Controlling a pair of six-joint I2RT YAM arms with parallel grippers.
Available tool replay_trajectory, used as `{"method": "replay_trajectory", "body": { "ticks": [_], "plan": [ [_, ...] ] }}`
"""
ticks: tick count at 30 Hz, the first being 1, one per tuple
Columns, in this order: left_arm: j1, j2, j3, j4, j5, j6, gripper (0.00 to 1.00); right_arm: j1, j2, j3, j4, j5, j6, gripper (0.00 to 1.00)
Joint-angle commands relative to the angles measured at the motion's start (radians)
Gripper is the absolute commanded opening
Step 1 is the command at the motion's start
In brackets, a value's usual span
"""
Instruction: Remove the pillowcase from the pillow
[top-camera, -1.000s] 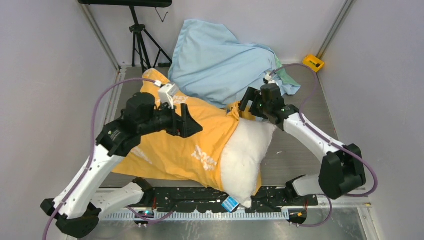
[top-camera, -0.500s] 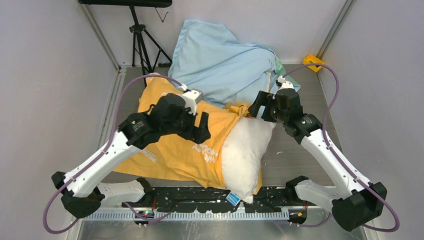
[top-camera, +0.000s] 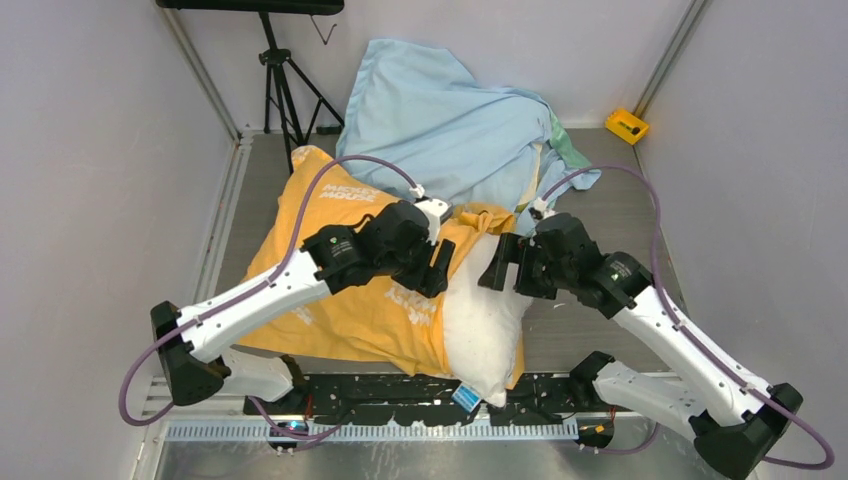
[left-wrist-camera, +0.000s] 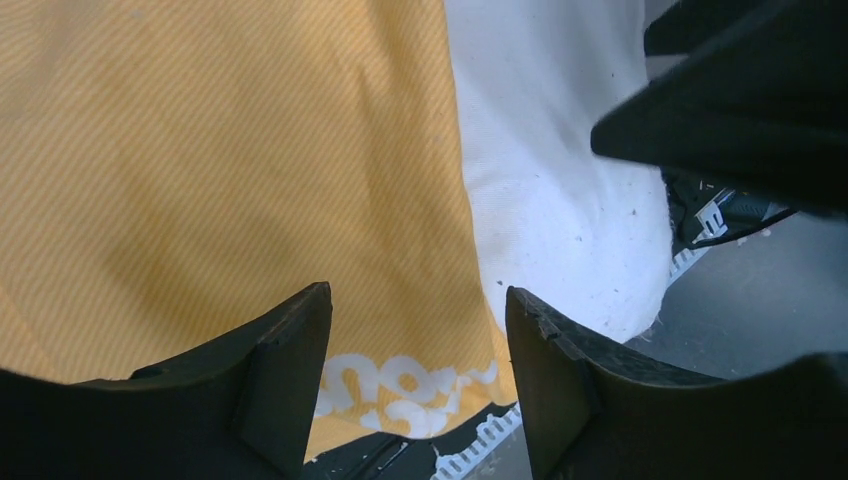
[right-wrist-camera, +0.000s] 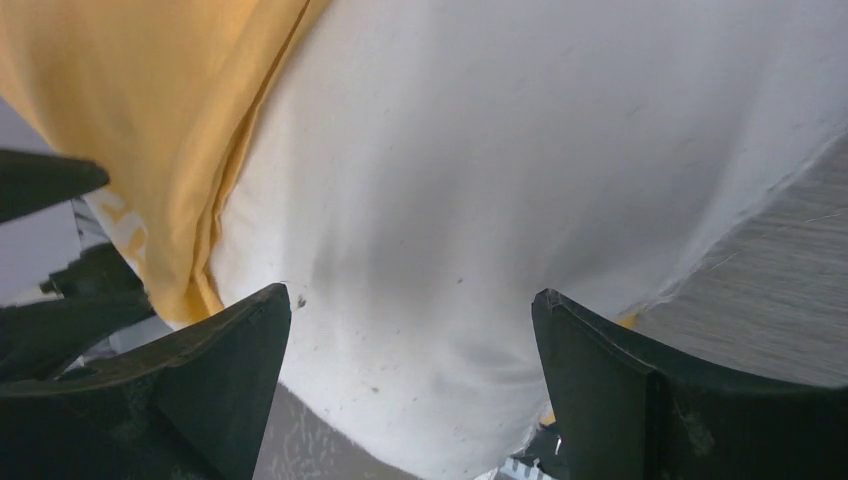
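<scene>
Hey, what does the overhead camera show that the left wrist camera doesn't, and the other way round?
Only the overhead view shows the pale blue cloth, the tripod and the yellow box. Only the left wrist view shows the fine weave of the pillowcase and dark specks on the pillow. Both show pillowcase and pillow meeting, with the open left gripper above that edge.

A large orange-yellow fabric pillowcase (top-camera: 345, 320) with white printed lettering lies rumpled across the left and middle of the grey table (top-camera: 620, 190). It covers most of a plump white, faintly speckled pillow (top-camera: 485, 315). The pillow's bare right end pokes out, with a small blue tag (top-camera: 460, 405) at its near corner.
</scene>
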Motion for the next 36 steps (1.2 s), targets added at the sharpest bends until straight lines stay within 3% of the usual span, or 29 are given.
{"method": "replay_trajectory", "body": {
  "ticks": [1, 4, 6, 8, 10, 11, 18, 21, 26, 32, 36],
  "plan": [
    [0.007, 0.039, -0.036, 0.088, 0.031, -0.029, 0.62, 0.171, 0.032, -0.037, 0.046, 0.092, 0.147, 0.95],
    [0.029, 0.06, -0.071, 0.097, 0.006, -0.035, 0.45, 0.22, 0.1, -0.065, 0.09, 0.195, 0.187, 0.93],
    [0.066, 0.058, -0.112, 0.096, 0.003, -0.041, 0.29, 0.221, 0.119, -0.093, 0.132, 0.223, 0.205, 0.76],
    [0.122, 0.038, -0.158, 0.098, 0.006, -0.048, 0.11, 0.221, 0.125, -0.11, 0.157, 0.276, 0.215, 0.44],
    [0.192, 0.001, -0.205, 0.1, 0.005, -0.048, 0.01, 0.218, 0.119, -0.11, 0.149, 0.37, 0.221, 0.1],
    [0.231, -0.023, -0.226, 0.095, -0.001, -0.042, 0.0, 0.213, 0.113, -0.105, 0.138, 0.427, 0.224, 0.02],
    [0.571, -0.165, -0.301, 0.028, -0.067, 0.026, 0.0, 0.193, 0.135, -0.059, 0.157, 0.85, 0.193, 0.0],
    [0.74, -0.207, -0.328, -0.016, -0.09, 0.018, 0.0, 0.166, 0.17, -0.017, 0.076, 0.928, 0.252, 0.0],
    [0.984, -0.293, -0.472, 0.086, 0.084, -0.015, 0.0, 0.067, 0.114, -0.084, 0.055, 0.928, 0.329, 0.0],
    [1.047, -0.267, -0.442, 0.105, 0.147, -0.031, 0.0, -0.039, 0.006, -0.077, 0.068, 0.946, 0.242, 0.0],
    [1.046, -0.296, -0.457, 0.205, 0.403, -0.039, 0.0, -0.052, -0.023, -0.005, 0.18, 0.728, 0.043, 0.0]
  ]
}}
